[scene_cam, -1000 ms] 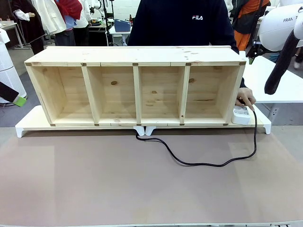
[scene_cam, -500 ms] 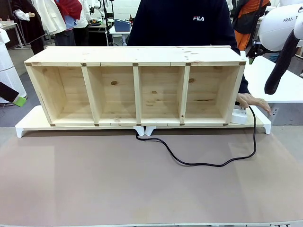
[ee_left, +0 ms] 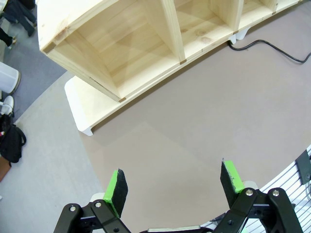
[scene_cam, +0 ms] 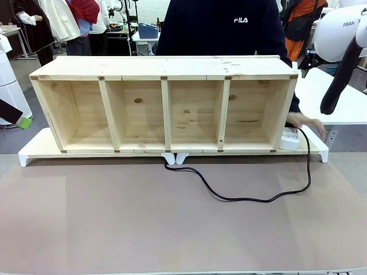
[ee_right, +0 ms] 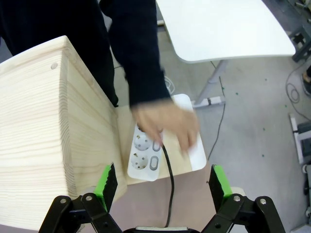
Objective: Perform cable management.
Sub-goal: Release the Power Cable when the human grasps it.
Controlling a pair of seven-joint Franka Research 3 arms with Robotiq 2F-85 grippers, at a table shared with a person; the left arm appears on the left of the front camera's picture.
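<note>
The left gripper [ee_left: 172,187] hung with jaws apart over the brown mat [scene_cam: 114,217]. The thin black cable [scene_cam: 252,199] looped at five o'clock of the four-bay pine shelf [scene_cam: 166,106] to the white power strip [scene_cam: 290,139] under the person's hand [ee_right: 165,124]. The right gripper [ee_right: 163,187] stood agape above it.

A brown surface [scene_cam: 114,223] carries a white platform [scene_cam: 34,150] holding the wooden shelf [scene_cam: 166,109] and power strip [scene_cam: 291,139]; the cable [scene_cam: 252,199] loops across it.
</note>
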